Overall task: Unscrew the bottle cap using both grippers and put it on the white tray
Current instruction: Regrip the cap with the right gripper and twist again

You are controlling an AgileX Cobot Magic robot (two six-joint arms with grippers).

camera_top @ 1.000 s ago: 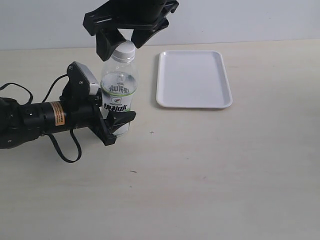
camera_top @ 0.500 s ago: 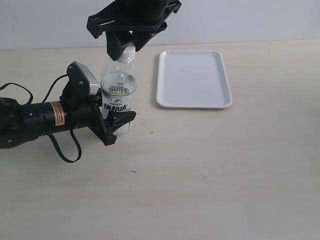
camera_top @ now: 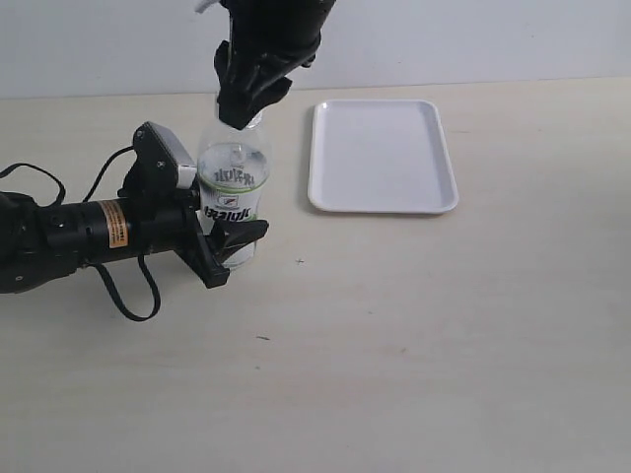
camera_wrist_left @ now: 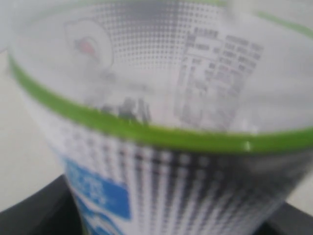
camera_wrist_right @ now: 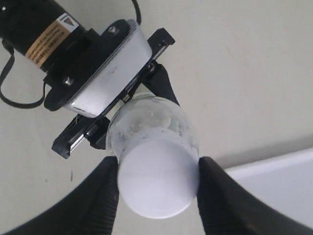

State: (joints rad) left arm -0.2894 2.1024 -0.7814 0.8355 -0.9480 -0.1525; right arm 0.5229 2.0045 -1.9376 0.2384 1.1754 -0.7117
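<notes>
Gripped bottle [camera_top: 235,163] firmly with left gripper [camera_top: 219,212]; pinched cap [camera_wrist_right: 159,183], not yet unscrewed, with right gripper [camera_top: 245,99]. Left outstanding: unscrewing, placement on tray [camera_top: 383,158] at 3 o'clock.

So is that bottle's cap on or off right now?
On: the right wrist view shows the bottle cap atop the bottle, the right gripper pinching its sides. How loosened, cannot tell.
</notes>
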